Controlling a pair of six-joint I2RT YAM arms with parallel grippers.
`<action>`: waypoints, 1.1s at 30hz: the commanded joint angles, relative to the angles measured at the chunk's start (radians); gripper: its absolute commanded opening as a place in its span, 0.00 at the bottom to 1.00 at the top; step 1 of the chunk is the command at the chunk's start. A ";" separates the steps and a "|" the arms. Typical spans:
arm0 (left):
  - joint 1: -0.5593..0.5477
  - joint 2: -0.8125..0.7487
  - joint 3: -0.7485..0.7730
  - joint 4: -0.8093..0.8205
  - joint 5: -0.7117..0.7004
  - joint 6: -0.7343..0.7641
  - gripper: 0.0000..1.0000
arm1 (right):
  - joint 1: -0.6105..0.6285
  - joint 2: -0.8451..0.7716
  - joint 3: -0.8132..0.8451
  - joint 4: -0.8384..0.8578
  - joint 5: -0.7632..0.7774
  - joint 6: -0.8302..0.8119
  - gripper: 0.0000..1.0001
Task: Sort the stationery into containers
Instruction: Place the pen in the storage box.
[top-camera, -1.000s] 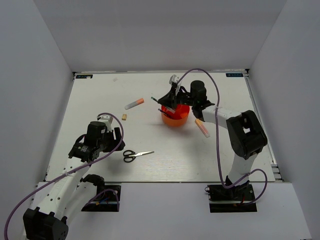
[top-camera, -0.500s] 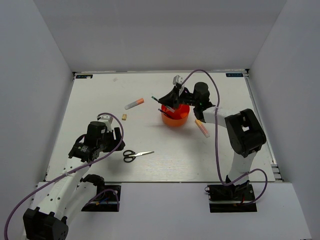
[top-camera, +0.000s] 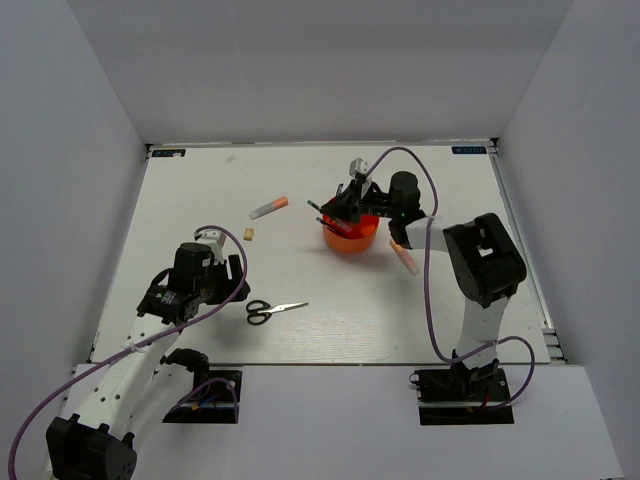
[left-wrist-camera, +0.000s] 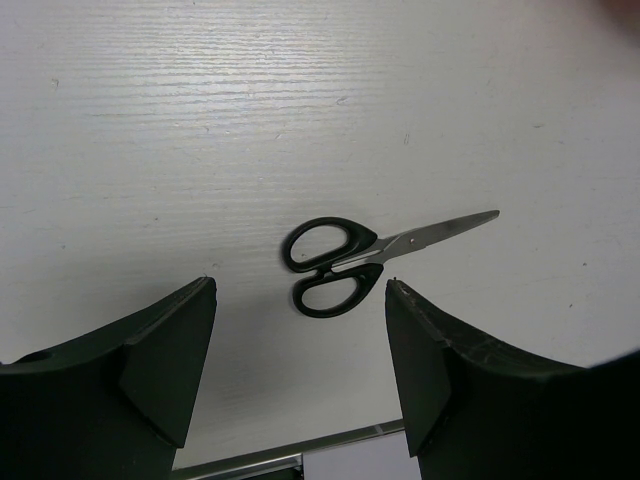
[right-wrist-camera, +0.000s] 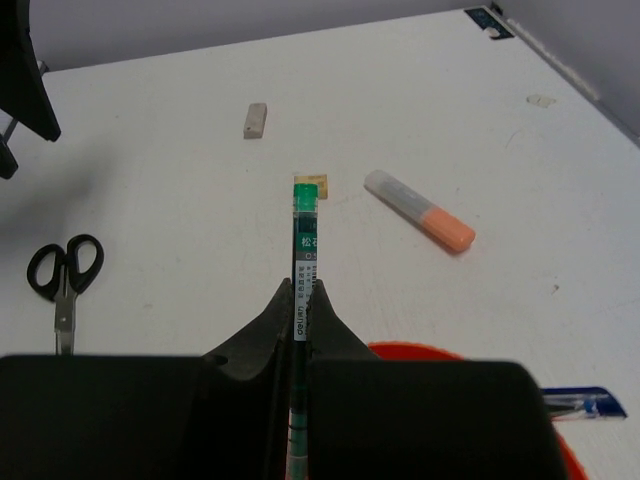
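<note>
Since the earlier frames the right arm has drawn its wrist in over the cup, and the pen it carries now reaches less far left; nothing else on the white bench has shifted.

At the left, the left tool hangs released, jaws spread wide, above the black-handled steel scissors. The scissors lie flat and shut on the bench, blades pointing right, untouched.

Further back lies a tiny tan eraser. Near it, to the right, is a white marker with an orange cap; the two are apart.

The right tool is clenched on a thin dark pen with a green end. It holds the pen roughly level and pointing left, over the left side of the round orange-red plastic organizer cup.

A blue-clipped pen end shows at the cup's rim; its compartment cannot be told.

Right of the cup, a peach-orange highlighter lies on the bench beside the right arm.
</note>
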 joint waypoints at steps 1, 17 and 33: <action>0.007 -0.010 -0.005 0.009 0.003 0.009 0.78 | -0.013 0.020 -0.018 0.095 -0.033 0.008 0.00; 0.005 -0.011 -0.005 0.009 0.003 0.009 0.78 | -0.030 0.006 -0.065 0.124 -0.053 0.026 0.35; 0.005 -0.017 -0.003 0.009 0.006 0.008 0.78 | -0.044 -0.084 -0.123 0.049 -0.051 -0.024 0.46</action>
